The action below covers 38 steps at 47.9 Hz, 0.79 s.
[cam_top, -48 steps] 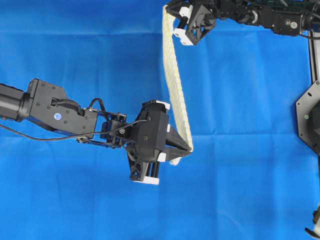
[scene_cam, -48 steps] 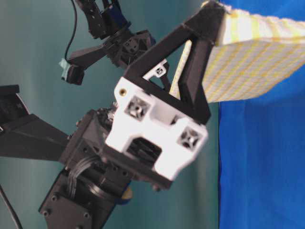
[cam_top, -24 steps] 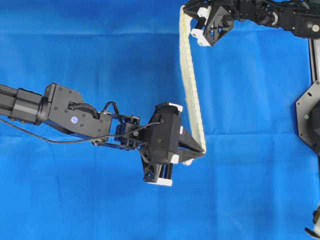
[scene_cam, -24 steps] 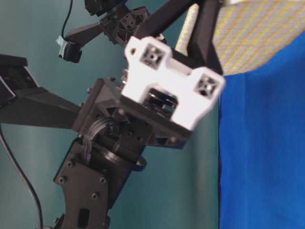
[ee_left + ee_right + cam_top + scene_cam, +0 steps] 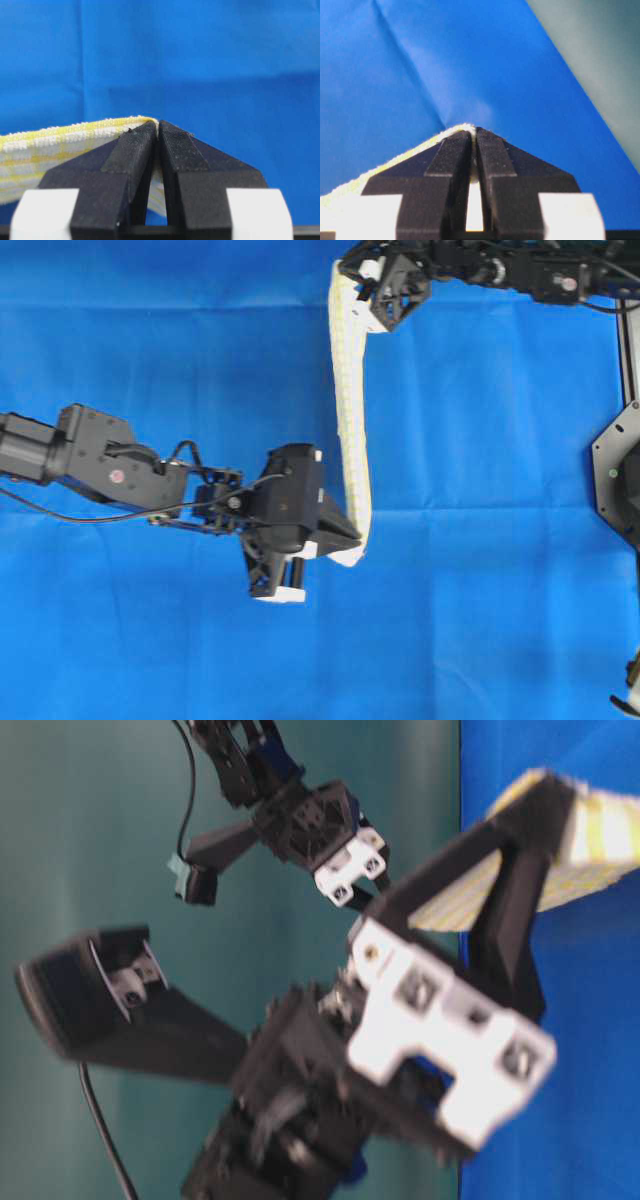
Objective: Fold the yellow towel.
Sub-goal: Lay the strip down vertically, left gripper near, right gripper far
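Observation:
The yellow towel (image 5: 349,430) hangs stretched in the air between my two grippers, seen edge-on from overhead as a narrow pale yellow and white checked band. My left gripper (image 5: 352,538) is shut on its near corner; the left wrist view shows the hem (image 5: 75,132) pinched at the left gripper's (image 5: 158,126) tips. My right gripper (image 5: 345,262) is shut on the far corner at the top of the overhead view; the right wrist view shows the right gripper (image 5: 473,132) with the towel edge (image 5: 385,167) nipped at its tips. In the table-level view the towel (image 5: 590,840) is at the upper right.
The large plain blue cloth (image 5: 180,370) covers the table under both arms. Its edge (image 5: 462,820) meets a teal backdrop in the table-level view. A black arm base (image 5: 620,475) stands at the right edge of the overhead view.
Both grippers have swung left with the towel held taut, reversing the rightward move of half a second ago. Both remain shut on their corners.

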Each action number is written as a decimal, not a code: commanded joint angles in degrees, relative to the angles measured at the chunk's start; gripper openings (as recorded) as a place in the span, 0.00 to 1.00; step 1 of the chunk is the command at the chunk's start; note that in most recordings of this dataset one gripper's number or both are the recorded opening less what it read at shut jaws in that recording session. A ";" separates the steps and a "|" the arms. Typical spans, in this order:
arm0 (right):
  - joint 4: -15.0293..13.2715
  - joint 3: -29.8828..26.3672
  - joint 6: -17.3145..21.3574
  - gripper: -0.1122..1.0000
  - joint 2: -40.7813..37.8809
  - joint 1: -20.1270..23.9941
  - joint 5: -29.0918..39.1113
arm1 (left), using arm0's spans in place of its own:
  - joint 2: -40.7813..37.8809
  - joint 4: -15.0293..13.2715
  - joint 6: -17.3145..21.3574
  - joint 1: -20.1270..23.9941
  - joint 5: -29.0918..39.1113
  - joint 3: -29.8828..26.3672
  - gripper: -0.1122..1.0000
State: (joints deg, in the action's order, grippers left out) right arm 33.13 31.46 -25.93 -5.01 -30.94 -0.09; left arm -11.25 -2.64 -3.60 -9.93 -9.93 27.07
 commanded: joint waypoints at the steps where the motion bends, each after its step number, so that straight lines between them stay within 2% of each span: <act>1: -0.09 -3.43 -0.18 0.12 -0.79 -0.09 -0.44 | 3.52 0.09 -1.05 -1.14 -1.58 1.41 0.12; 18: -0.09 -8.35 -0.44 0.12 -6.59 1.85 -0.26 | 6.94 0.00 -8.09 -1.58 -4.31 8.61 0.12; 38: -0.53 -9.67 -1.58 0.12 -8.17 3.69 -0.26 | 6.68 0.09 -8.17 -2.02 -3.96 9.05 0.13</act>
State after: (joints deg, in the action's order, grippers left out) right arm 32.96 23.38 -27.25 -13.80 -27.33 0.00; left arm -6.06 -2.72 -11.78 -11.16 -13.62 36.56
